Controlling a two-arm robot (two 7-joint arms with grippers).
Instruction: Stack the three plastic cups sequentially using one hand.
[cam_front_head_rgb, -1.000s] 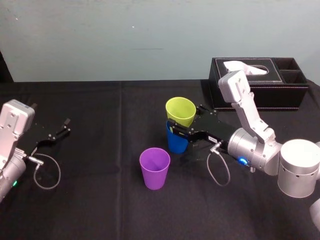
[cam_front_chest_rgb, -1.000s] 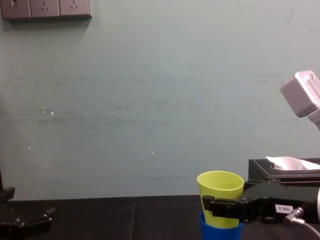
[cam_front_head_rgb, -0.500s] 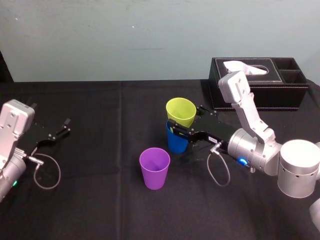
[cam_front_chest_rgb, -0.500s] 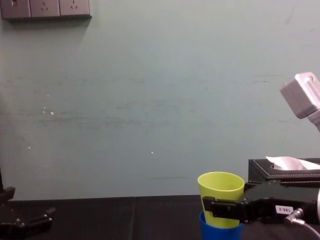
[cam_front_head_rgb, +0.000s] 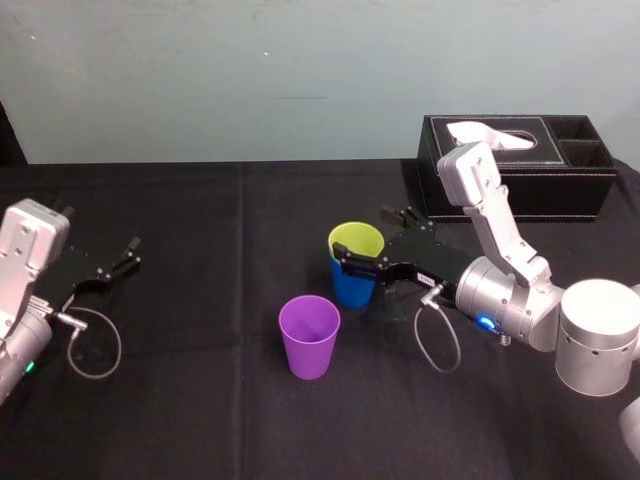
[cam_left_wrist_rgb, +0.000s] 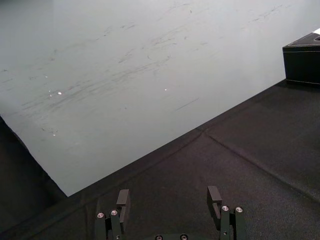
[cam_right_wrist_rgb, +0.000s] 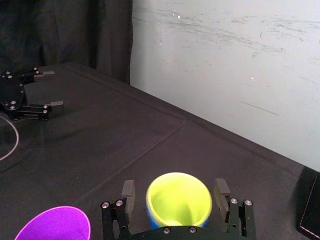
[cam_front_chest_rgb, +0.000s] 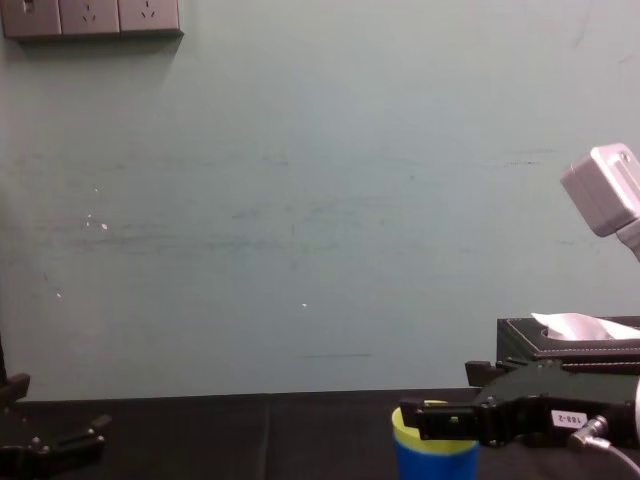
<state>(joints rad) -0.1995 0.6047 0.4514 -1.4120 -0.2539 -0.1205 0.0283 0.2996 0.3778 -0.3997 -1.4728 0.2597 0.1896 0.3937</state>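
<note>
The left gripper (cam_front_head_rgb: 130, 252) lies parked over the table (cam_front_head_rgb: 200, 400) at its left edge, well apart from the cups. Its jaws are spread wide, with nothing between them and only black cloth beyond the fingertips in the left wrist view.

Near the middle of the table, toward the robot, the purple cup (cam_front_head_rgb: 309, 336) stands alone. It is upright, mouth up, its long axis vertical and the narrow end on the cloth.

Just behind it and a little to the right stands the blue cup (cam_front_head_rgb: 352, 286), also upright with its mouth up. The green cup (cam_front_head_rgb: 355, 240) sits nested inside it the same way, sunk deep, so that only a band of its rim shows above the blue rim. The two share one vertical axis.

The right gripper (cam_front_head_rgb: 362, 238) reaches in from the right at rim height. Its jaws are spread wide, one finger on either side of the green cup. In the right wrist view a slim gap shows between each finger and the cup wall, so it grips nothing.

The box (cam_front_head_rgb: 560, 190) stands at the table's far right, behind the right arm.
</note>
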